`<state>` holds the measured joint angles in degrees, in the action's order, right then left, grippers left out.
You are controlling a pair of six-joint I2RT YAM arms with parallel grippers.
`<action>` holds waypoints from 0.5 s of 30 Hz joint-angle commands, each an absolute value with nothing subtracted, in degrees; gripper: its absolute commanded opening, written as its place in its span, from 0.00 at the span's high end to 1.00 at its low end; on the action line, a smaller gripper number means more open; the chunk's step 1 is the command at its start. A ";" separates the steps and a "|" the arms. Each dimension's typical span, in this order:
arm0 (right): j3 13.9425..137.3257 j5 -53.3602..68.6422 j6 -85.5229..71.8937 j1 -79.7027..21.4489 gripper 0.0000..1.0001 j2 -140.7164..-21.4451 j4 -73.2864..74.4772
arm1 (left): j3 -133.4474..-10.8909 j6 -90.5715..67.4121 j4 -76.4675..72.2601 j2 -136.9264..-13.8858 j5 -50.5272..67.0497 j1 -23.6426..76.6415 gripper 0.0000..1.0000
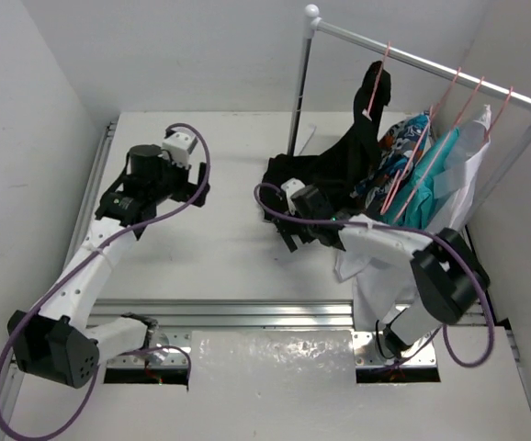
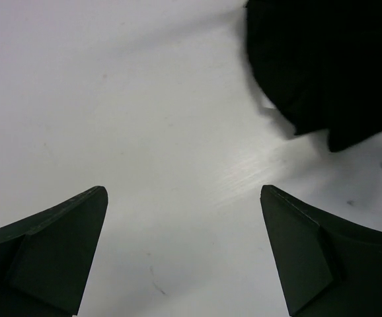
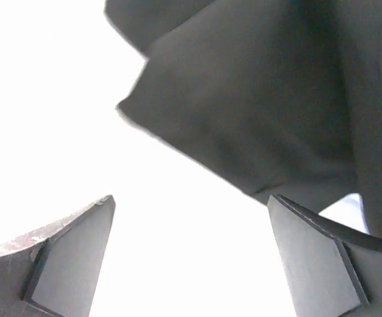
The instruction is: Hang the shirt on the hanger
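Note:
The black shirt [image 1: 334, 161] hangs from a thin pink hanger [image 1: 377, 81] on the rack, and its lower part is bunched on the table. My right gripper [image 1: 289, 239] stands open just in front of that bunched hem with nothing between its fingers. In the right wrist view the shirt [image 3: 257, 99] fills the top, just beyond the open right gripper [image 3: 191, 198]. My left gripper [image 1: 195, 188] is open over bare table, left of the shirt. In the left wrist view the shirt [image 2: 323, 66] lies at the upper right, ahead of the empty left gripper [image 2: 184, 198].
A white rack rail [image 1: 422, 60] carries more pink hangers with an orange-blue patterned garment [image 1: 399, 152], a teal garment [image 1: 435, 179] and a white garment [image 1: 475, 152] that hangs down behind my right arm. White walls close both sides. A metal rail [image 1: 247, 312] runs along the near edge.

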<state>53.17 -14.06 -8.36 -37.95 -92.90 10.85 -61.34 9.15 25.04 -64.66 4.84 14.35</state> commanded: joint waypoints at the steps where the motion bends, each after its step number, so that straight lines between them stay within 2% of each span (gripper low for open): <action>1: 47.83 -3.54 -7.20 -39.64 0.01 -84.75 7.12 | -58.65 11.60 20.58 -64.25 9.66 8.01 0.01; 4: 38.02 2.27 -10.89 -39.64 0.01 -79.39 3.28 | -53.11 13.27 17.41 -63.55 10.28 4.23 0.00; 8: 26.38 2.12 -15.03 -39.46 0.01 -72.00 -6.49 | -46.07 13.54 13.63 -63.46 11.95 0.36 0.00; 15: 27.42 -2.73 -15.91 -39.29 0.01 -73.30 -0.18 | -37.10 14.59 5.81 -62.93 11.60 -3.16 0.01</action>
<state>24.58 -1.48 -14.72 -39.51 -72.40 1.43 -37.76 13.67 13.78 -64.75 10.31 -1.85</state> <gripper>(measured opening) 0.986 0.994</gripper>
